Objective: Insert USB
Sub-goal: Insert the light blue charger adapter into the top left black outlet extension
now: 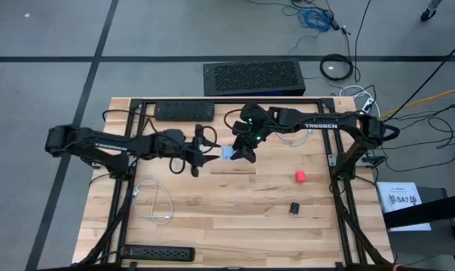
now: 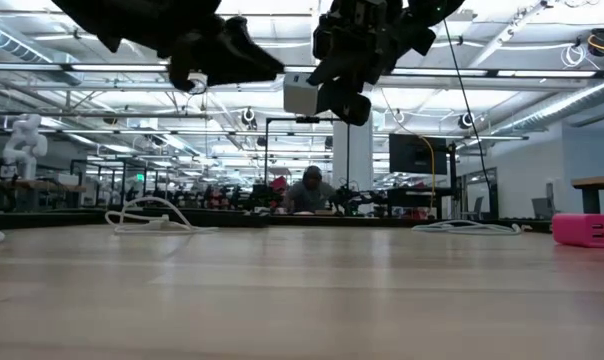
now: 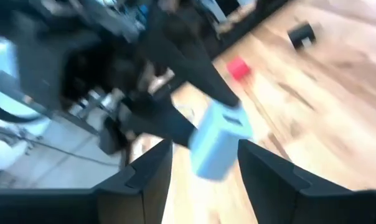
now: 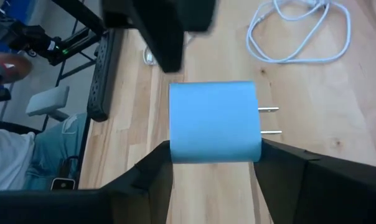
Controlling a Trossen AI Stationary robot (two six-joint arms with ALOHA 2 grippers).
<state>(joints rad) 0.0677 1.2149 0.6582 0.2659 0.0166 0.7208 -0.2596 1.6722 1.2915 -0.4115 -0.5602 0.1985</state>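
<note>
Jaws of the right gripper are clamping a pale blue charger block, which is sitting between them with its two metal prongs sticking out sideways past one finger. Both the block and the gripper are hanging in the air well above the wooden desk.

Directly facing those jaws, the left gripper is hovering with its own jaws standing apart and gripping nothing; the charger block is floating just beyond their tips, apart from them.

Farther out beyond the left jaws, a red block and a small black piece are lying on the desk. A coiled white cable is resting below the left arm.
</note>
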